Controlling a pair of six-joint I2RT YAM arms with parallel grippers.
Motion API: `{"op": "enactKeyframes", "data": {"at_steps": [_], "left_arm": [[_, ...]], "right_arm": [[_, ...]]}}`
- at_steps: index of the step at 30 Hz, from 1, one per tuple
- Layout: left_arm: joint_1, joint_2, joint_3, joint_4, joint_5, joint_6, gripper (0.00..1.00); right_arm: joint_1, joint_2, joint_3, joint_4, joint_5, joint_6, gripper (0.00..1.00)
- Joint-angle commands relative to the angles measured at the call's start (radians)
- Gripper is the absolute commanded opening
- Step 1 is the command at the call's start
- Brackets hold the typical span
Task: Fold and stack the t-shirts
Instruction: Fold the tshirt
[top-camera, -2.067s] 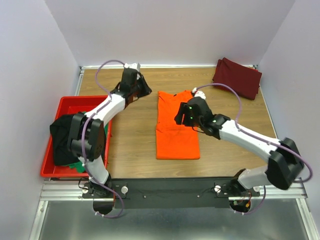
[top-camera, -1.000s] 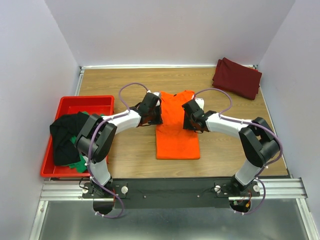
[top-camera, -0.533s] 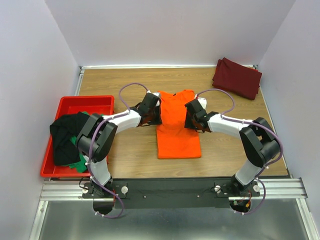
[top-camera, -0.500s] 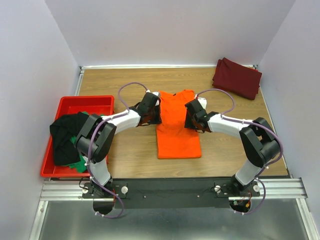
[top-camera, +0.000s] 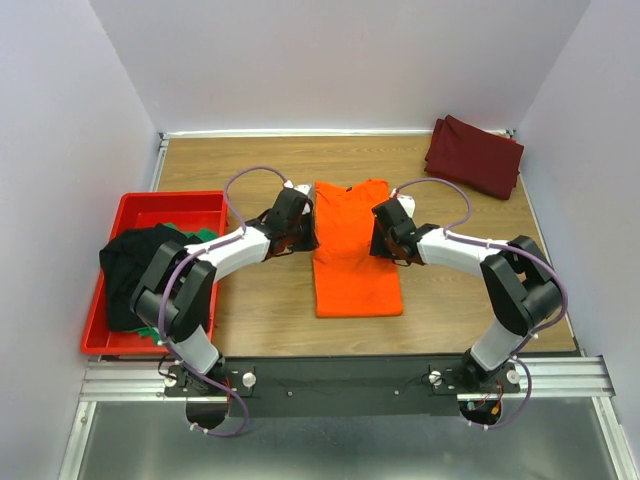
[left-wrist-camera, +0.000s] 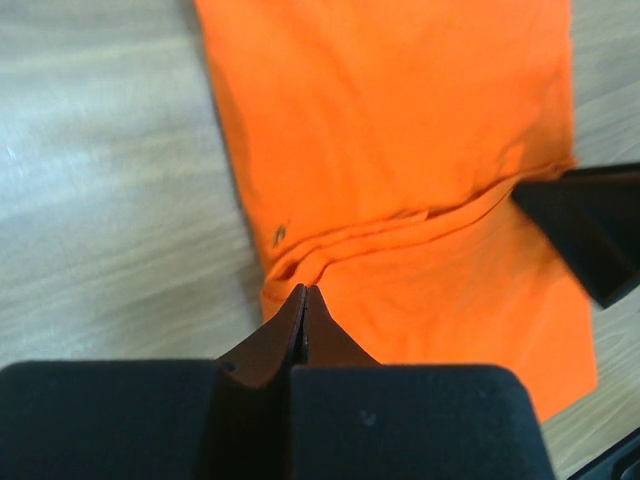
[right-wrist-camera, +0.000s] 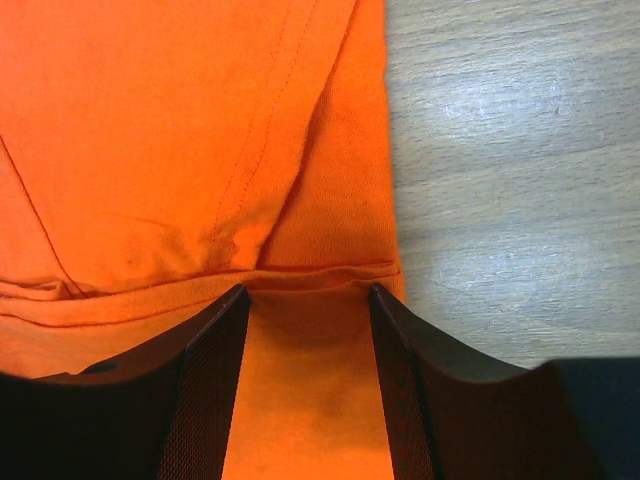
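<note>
The orange t-shirt lies flat in the middle of the wooden counter, folded into a narrow strip with its collar toward the far side. The left pincer is down at the shirt's left edge, its fingers pressed together right where a cross-fold meets the wood. From here I can't make out whether any cloth is caught between them. The right pincer sits at the opposite edge, fingers spread and resting over the orange fabric just inside its right border. A dark maroon t-shirt lies folded in the far right corner, well apart. At the left, a red bin holds a crumpled black t-shirt with a bit of green t-shirt showing beside it.
</note>
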Motion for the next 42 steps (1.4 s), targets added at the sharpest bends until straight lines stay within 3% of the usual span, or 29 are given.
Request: {"op": "enactKeyframes", "data": {"at_steps": [1, 15, 24, 31, 35, 38, 42], "left_arm": [[-0.009, -0.005, -0.035, 0.018, 0.029, 0.005, 0.00], [-0.009, 0.152, -0.004, 0.050, 0.015, -0.037, 0.00], [-0.008, 0.088, 0.017, 0.041, 0.017, -0.012, 0.00], [-0.008, -0.053, 0.013, -0.056, 0.001, 0.009, 0.21], [-0.008, -0.151, -0.088, -0.079, 0.107, 0.001, 0.25], [-0.011, -0.208, -0.159, -0.101, 0.147, -0.002, 0.37], [-0.012, -0.265, -0.239, -0.128, 0.211, -0.005, 0.41]], "right_arm": [[-0.010, 0.000, -0.026, -0.027, -0.020, 0.016, 0.59], [-0.033, -0.038, -0.054, -0.027, -0.026, 0.017, 0.59], [-0.041, -0.107, -0.051, -0.029, -0.075, 0.002, 0.61], [-0.067, -0.299, -0.067, -0.128, -0.104, 0.028, 0.66], [-0.068, -0.413, -0.148, -0.233, -0.205, 0.065, 0.66], [-0.068, -0.492, -0.201, -0.295, -0.252, 0.097, 0.65], [-0.068, -0.569, -0.294, -0.334, -0.377, 0.144, 0.62]]}}
